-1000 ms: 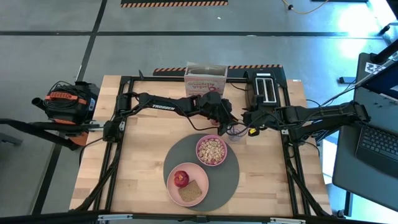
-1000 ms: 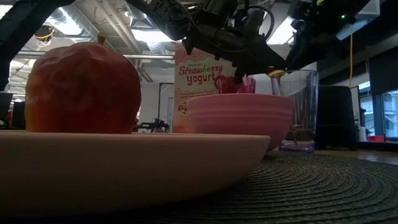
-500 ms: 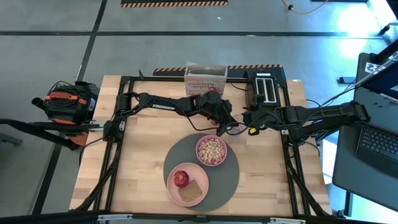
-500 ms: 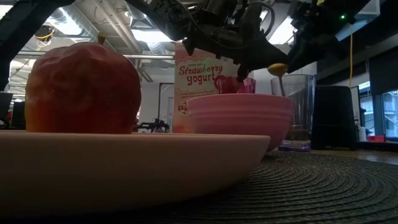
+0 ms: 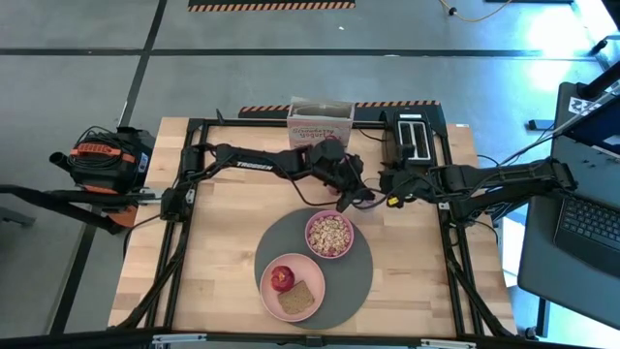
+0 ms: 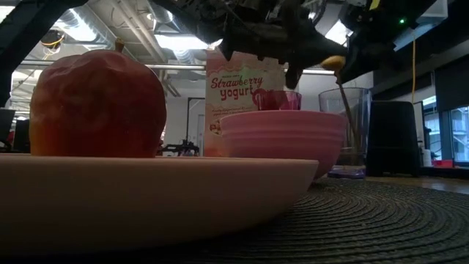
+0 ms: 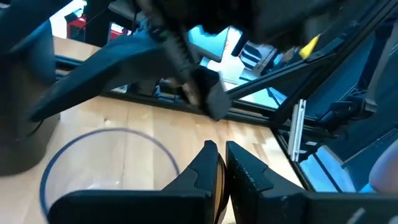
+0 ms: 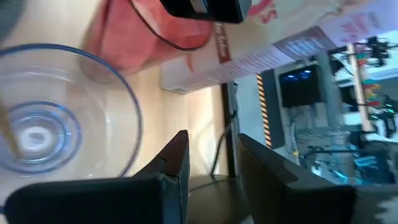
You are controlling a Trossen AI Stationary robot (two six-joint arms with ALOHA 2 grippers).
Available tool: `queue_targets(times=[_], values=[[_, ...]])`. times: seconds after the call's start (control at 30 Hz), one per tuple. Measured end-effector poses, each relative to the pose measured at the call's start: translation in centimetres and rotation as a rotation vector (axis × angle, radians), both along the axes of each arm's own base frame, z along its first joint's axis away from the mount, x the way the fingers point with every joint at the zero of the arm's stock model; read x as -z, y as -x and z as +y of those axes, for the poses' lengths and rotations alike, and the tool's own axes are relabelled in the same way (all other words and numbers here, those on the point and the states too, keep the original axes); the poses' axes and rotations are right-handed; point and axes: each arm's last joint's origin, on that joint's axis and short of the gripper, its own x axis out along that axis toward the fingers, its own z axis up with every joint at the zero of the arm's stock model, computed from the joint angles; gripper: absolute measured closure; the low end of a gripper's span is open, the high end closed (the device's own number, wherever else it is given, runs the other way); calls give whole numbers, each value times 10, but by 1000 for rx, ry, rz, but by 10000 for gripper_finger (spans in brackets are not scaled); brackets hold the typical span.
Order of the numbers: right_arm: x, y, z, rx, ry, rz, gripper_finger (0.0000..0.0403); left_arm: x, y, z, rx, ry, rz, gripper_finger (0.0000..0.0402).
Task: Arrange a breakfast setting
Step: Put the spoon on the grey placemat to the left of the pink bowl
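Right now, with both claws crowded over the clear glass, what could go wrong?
1. The left claw grips the small spoon, whose lower end appears to sit inside the clear glass. A sideways pull could catch the rim and tip the glass.
2. The right claw, open beside the glass, is close to the left claw, so they could bump.

The right gripper (image 8: pixel 208 163) hangs with fingers parted beside the clear glass (image 8: pixel 59 112), near the pink tumbler (image 8: pixel 149 31) and cereal box (image 8: pixel 292 43).
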Motion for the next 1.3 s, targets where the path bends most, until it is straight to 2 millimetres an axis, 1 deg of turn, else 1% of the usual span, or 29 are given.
queue_targets(times=[0.33,0.47,0.83,1.0,1.13,1.3], values=[[-9,10,-1,13,3,-57,299,-36,-5,1,18,-71,39,383],[-11,12,-2,40,30,-71,299,-49,-5,1,27,-92,50,383],[-12,13,-2,52,43,-72,299,-81,-2,1,47,-132,57,383],[-12,13,-2,52,43,-71,299,-102,4,0,61,-163,94,383],[-12,13,-2,52,43,-70,299,-121,13,-2,87,-196,146,383],[-11,13,-2,50,45,-64,299,-141,27,-11,68,-277,232,383]])
